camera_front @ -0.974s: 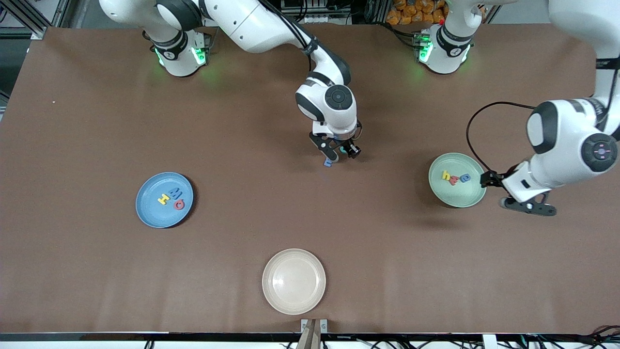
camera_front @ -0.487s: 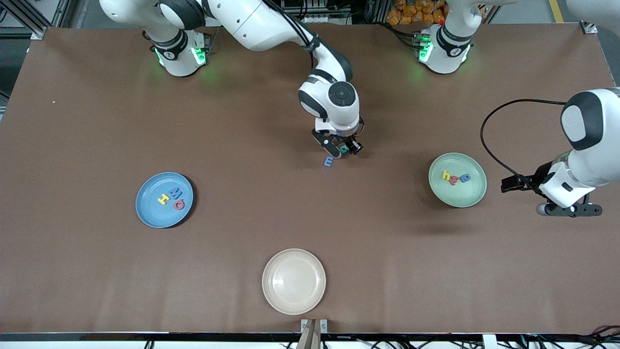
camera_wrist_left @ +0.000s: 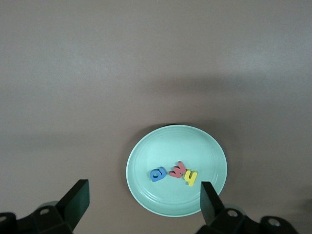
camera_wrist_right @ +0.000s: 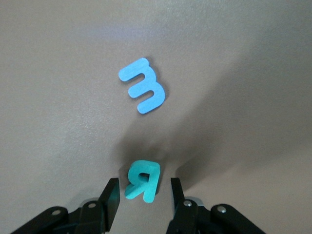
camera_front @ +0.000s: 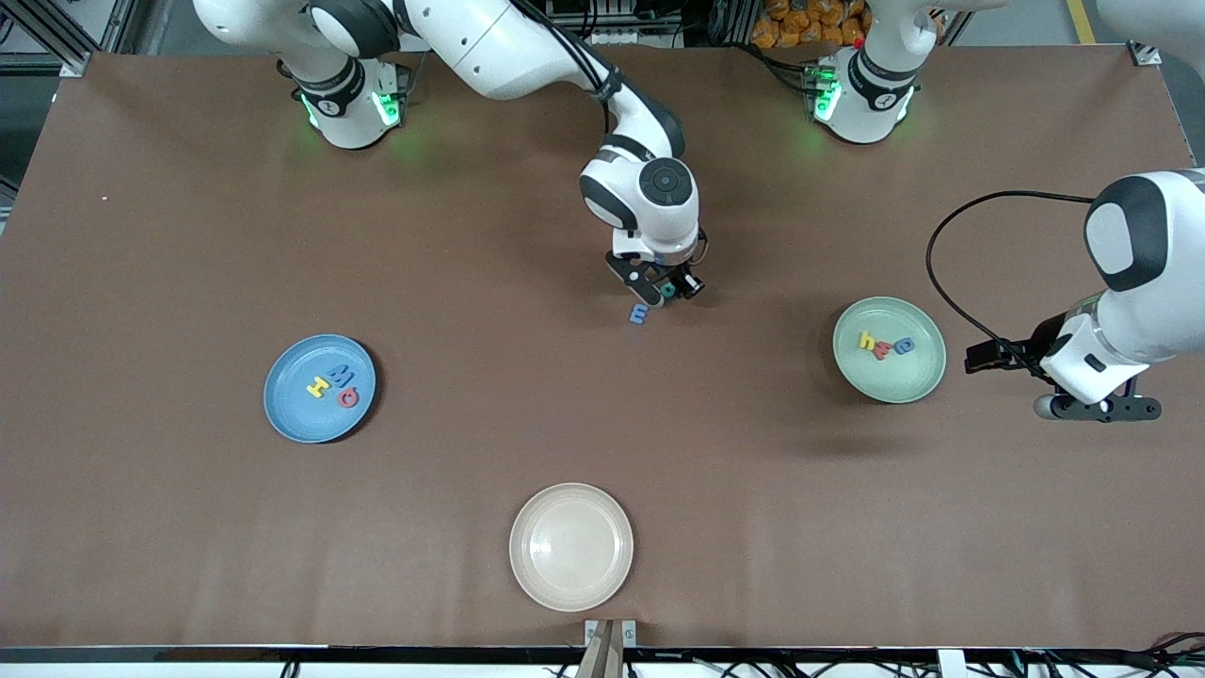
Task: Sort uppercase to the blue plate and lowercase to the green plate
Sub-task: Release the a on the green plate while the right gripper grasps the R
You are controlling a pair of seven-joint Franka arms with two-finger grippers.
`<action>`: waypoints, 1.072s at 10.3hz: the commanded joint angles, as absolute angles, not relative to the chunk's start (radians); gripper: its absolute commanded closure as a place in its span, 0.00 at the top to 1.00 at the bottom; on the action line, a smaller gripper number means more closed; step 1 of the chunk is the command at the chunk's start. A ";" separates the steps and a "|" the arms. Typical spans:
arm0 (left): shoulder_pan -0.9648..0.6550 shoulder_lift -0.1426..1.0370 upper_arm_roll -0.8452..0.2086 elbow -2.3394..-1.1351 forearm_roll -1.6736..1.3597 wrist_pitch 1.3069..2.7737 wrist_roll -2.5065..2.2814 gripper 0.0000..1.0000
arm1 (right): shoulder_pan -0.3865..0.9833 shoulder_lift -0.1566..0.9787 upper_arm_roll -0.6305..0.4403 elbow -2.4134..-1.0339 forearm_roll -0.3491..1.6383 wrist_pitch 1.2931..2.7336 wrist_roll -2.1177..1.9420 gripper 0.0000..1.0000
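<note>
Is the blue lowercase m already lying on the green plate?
No, the blue m lies on the bare table by the right gripper, while the green plate holds three other letters.

Even overhead light, soft shadows beside arms and plates, mild sheen on beige plate (camera_front: 571, 547), sharp focus
</note>
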State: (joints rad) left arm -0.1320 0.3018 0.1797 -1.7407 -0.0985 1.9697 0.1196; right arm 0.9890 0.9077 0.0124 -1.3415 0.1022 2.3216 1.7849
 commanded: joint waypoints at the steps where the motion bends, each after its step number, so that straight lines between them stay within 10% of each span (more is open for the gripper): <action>1: -0.147 0.301 0.196 -1.738 -0.089 1.951 0.121 1.00 | 0.999 0.933 0.003 -1.308 0.081 2.313 1.809 0.50; 3: -0.146 0.305 0.196 -1.741 -0.089 1.953 0.121 1.00 | 0.999 0.936 0.003 -1.308 0.071 2.316 1.807 0.29; 4: -0.147 0.307 0.196 -1.741 -0.078 1.954 0.121 1.00 | 0.999 0.936 0.003 -1.308 0.066 2.315 1.801 0.04; 11: -0.172 0.279 0.173 -1.770 -0.104 1.951 0.011 1.00 | 0.829 0.692 0.006 -1.345 0.139 2.077 1.495 0.00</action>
State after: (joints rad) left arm -0.1494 0.3065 0.1774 -1.7435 -0.0796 1.9630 0.0700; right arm 0.8911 0.7944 -0.0066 -1.2866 0.1039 2.1383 1.6022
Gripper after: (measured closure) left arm 0.000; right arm 0.718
